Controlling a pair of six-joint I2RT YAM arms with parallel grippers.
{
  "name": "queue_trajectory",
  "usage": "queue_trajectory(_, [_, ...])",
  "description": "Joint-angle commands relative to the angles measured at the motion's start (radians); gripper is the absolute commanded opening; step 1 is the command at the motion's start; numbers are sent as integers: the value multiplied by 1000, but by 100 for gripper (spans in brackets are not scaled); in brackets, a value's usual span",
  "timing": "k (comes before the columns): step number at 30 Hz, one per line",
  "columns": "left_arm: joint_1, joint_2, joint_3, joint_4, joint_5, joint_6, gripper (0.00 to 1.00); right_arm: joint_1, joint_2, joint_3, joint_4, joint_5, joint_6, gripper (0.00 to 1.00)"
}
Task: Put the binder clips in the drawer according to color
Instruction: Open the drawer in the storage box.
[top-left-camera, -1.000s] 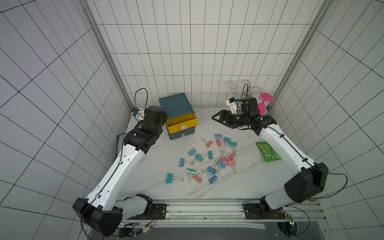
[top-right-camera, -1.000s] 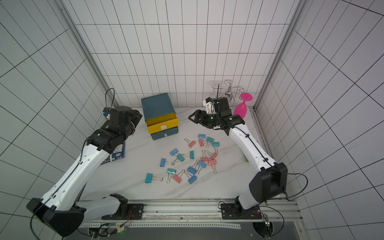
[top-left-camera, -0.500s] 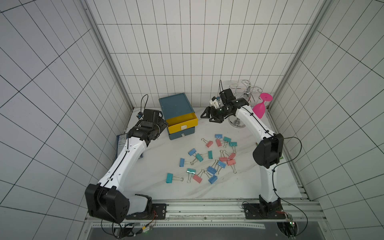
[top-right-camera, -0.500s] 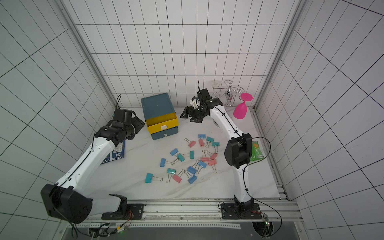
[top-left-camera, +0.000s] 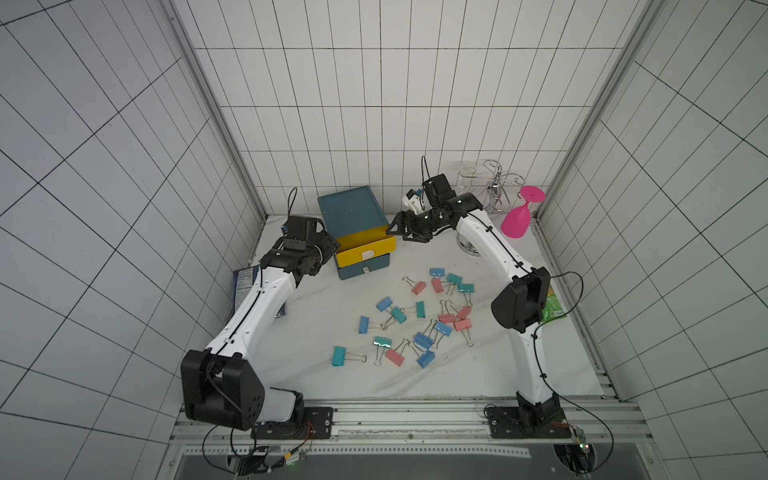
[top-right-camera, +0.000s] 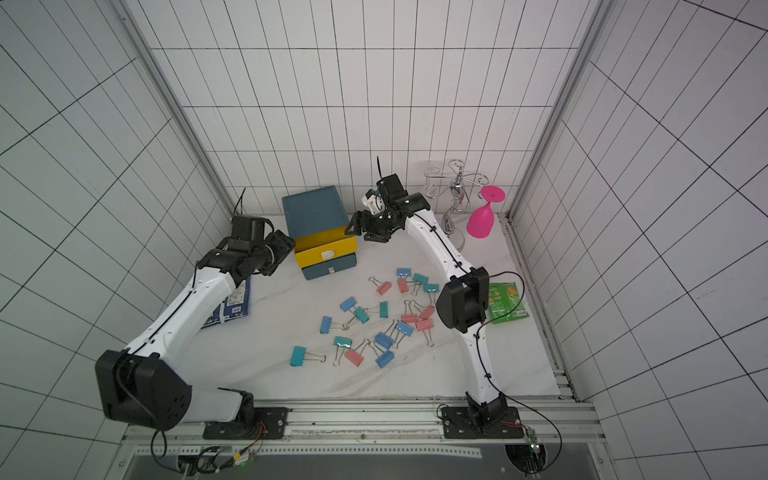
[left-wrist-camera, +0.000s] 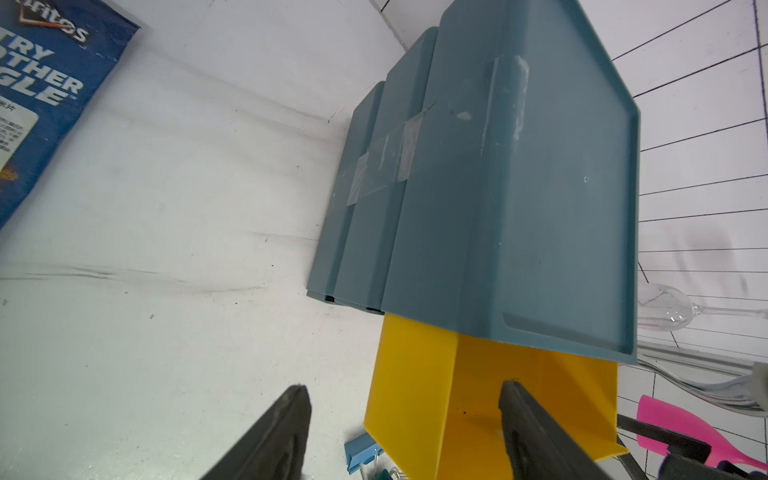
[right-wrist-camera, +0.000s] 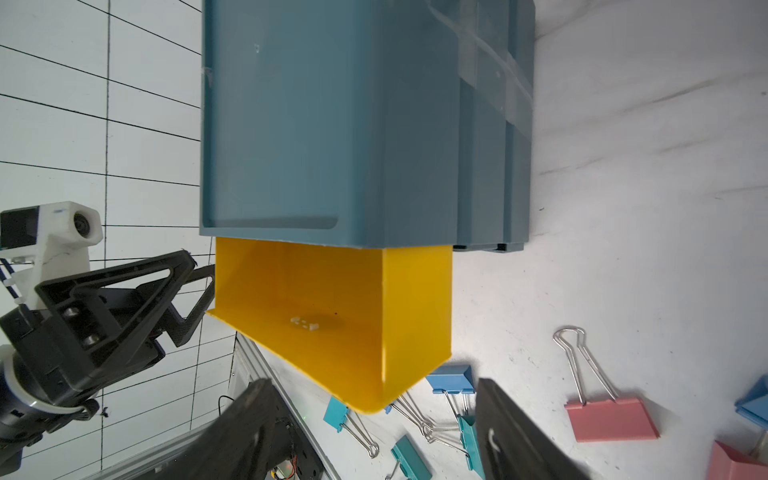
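— The blue chip bag (top-left-camera: 244, 284)?
— Mostly under the left arm (top-left-camera: 257, 307) in both top views. The left wrist view's edge cuts it too, so its print reads only in part.
— The green packet (top-right-camera: 509, 301)?
— One side sits behind the right arm's elbow (top-right-camera: 463, 303).
— Drawer fronts?
— Beneath the pulled-out yellow drawer (top-left-camera: 365, 251) just one teal front (top-left-camera: 363, 270) shows.
— The tools?
— The left tool (left-wrist-camera: 404, 386) and right tool (right-wrist-camera: 374, 382) each run off their own wrist view's edge, with only the fingers in frame.
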Motion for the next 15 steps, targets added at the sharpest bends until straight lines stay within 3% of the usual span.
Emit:
queue_trajectory(1, [4,20,5,38,41,20,75,3,26,30,-38,47,-10,77])
queue_trajectory(15, [6,65,19,24,50,62,73,3,111,138,-46,68,8,75])
